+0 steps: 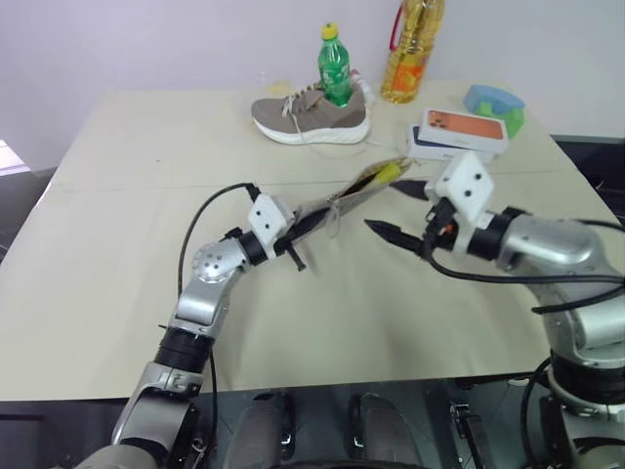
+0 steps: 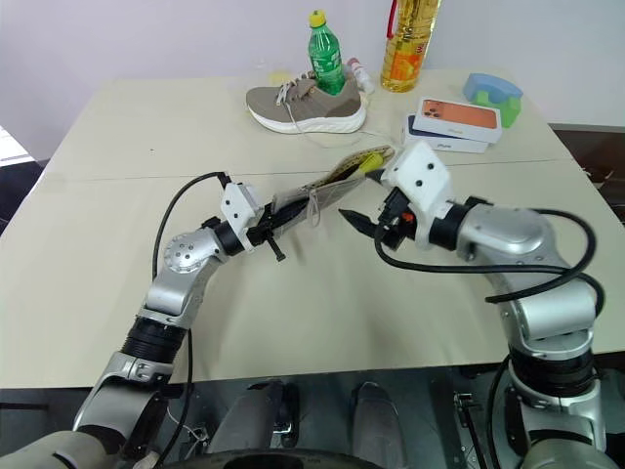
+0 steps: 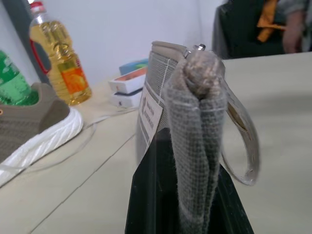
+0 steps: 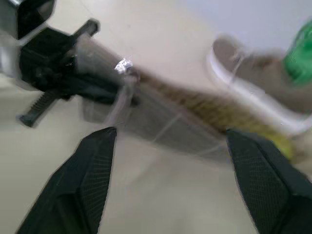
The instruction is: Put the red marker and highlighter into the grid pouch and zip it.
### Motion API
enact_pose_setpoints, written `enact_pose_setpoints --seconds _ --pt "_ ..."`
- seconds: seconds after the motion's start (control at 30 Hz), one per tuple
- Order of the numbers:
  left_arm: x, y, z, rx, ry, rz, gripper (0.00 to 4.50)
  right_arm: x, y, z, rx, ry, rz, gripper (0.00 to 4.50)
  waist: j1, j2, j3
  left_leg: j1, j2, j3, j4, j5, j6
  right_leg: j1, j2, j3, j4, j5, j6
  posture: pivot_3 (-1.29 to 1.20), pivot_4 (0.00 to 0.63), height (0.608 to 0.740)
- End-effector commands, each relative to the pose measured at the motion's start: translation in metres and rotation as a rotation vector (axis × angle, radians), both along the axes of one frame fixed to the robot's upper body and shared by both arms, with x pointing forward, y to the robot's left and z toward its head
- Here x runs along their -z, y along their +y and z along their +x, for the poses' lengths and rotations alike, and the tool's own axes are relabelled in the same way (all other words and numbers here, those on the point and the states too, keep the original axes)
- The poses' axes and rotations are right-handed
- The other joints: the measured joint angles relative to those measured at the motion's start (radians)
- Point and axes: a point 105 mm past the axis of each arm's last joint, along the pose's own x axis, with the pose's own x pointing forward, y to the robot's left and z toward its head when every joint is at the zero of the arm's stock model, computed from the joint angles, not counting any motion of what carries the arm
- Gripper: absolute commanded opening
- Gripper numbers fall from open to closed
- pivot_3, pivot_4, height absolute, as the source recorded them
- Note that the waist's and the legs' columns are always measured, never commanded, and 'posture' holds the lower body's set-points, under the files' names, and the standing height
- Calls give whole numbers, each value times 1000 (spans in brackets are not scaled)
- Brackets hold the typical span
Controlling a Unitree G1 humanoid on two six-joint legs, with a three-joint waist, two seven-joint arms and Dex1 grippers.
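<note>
My left gripper [image 1: 291, 237] is shut on one end of the grid pouch [image 1: 344, 198] and holds it above the table, slanting up toward the far right. The grey fabric, white label [image 3: 150, 110] and cord loop [image 3: 242, 146] show close up in the left wrist view. The yellow highlighter [image 1: 389, 174] shows at the pouch's far end. My right gripper [image 1: 392, 207] is open just right of the pouch, its fingers [image 4: 92, 170] spread wide, apart from it. The red marker is hidden.
At the back of the beige table [image 1: 117, 274] stand a brown shoe [image 1: 311, 115], a green bottle [image 1: 335, 66] and an oil bottle [image 1: 412, 49]. Stacked phone boxes [image 1: 459, 132] and a blue-green object [image 1: 495, 103] lie at the back right.
</note>
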Motion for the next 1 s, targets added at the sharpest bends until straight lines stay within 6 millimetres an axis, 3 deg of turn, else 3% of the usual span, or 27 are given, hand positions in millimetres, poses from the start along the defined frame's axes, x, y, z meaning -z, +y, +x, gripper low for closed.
enact_pose_setpoints --seconds 0.03,0.2,0.23,0.3,0.47,0.5,0.67,0.87,1.0 --pt "-14 -11 -2 7 -84 -12 0 6 12 10 98 65 88 3648 1 1 0 0 0 0 0 0 0 -1 0 0 1 0 0 0 150 740" --pt "-14 -14 -1 4 -91 -20 0 12 29 15 117 140 182 3648 3 0 0 -1 -1 0 0 3 -4 -1 0 0 1 0 0 0 150 740" --pt "-14 -15 -1 5 -92 -19 0 13 33 15 113 147 185 3417 3 0 0 -1 -1 0 0 2 -4 -1 0 0 1 0 0 0 150 740" --pt "-13 -14 -1 2 -94 -16 0 15 38 15 106 162 196 2809 2 1 0 -1 -1 0 0 1 -2 -1 0 0 1 0 0 0 150 740" --pt "-10 -7 0 -16 -99 1 0 12 32 16 119 147 174 292 2 1 0 -1 -1 0 0 0 0 -1 1 0 1 0 0 0 150 740" --pt "-8 -4 1 -18 -106 21 0 9 27 17 128 134 154 82 2 1 0 -1 -1 0 0 0 0 -1 1 0 1 0 0 0 150 740" --pt "1 8 1 -13 -130 107 0 -8 -5 17 166 51 37 82 2 1 0 -1 -2 1 0 0 1 -1 1 0 1 0 0 0 150 740" --pt "16 31 -7 20 -119 196 0 -39 -78 31 413 -40 -70 82 2 1 0 -1 -1 1 0 -1 1 -1 1 0 0 0 0 0 150 740" --pt "22 43 -12 31 -99 219 0 -33 -125 37 577 -29 -181 82 3 1 0 -1 -1 1 0 -1 1 -1 0 0 0 0 0 0 150 740"
